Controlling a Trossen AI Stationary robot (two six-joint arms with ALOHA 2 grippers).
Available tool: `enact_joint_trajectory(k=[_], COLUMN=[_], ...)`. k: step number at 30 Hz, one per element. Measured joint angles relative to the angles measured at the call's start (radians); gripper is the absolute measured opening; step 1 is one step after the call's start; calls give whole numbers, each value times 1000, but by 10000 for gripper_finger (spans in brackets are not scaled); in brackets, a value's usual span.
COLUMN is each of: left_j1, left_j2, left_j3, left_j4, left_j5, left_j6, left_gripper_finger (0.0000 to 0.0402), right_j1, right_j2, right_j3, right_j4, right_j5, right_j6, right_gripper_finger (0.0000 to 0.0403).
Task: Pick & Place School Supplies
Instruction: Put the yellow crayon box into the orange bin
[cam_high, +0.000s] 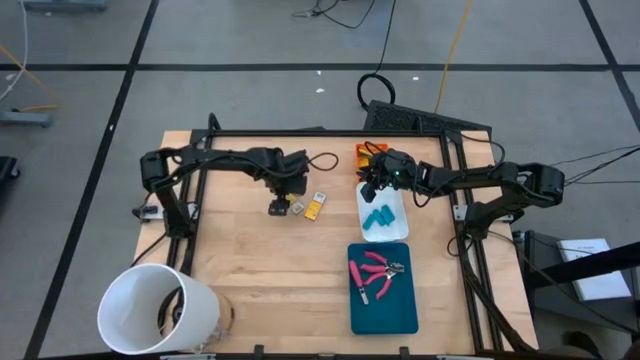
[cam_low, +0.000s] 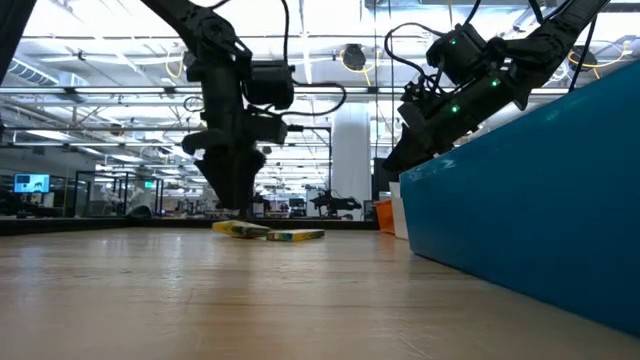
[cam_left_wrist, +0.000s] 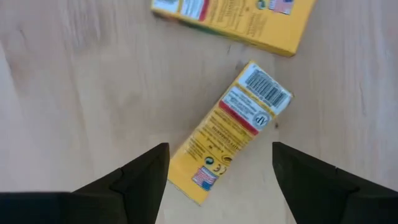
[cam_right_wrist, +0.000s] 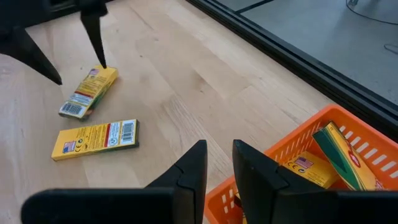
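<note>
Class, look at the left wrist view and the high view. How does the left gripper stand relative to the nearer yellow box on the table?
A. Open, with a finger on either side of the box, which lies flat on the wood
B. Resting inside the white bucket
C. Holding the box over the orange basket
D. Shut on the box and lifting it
A: the left gripper is open, its fingers straddling the yellow box, which lies flat on the table.

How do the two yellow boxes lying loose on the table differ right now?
The nearer yellow box lies between the open fingers of the left gripper; the farther yellow box lies outside them, free. In the right wrist view the nearer box is angled against the farther box, not parallel. Both lie flat on the wooden table, both with barcoded labels.
</note>
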Motion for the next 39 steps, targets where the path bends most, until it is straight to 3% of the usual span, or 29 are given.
enact_joint_trajectory(k=[7,15,28,39], left_j1=[-23,-7,2,-23], left_j2=[14,101,134,134], left_j3=[1,2,8,5], left_j4=[24,48,-27,-99], left_j5=[-33,-29,-16,-111], left_j6=[156,172,-121,-110], left_gripper_finger=[282,282,282,282], right_j1=[2,16,17,17], right_j2=[0,0,0,0], right_j3=[0,0,0,0], right_j4=[0,1,0,-10], right_j5=[0,0,0,0], right_j6=[0,-2,-4,-3], right_gripper_finger=[71,71,71,71])
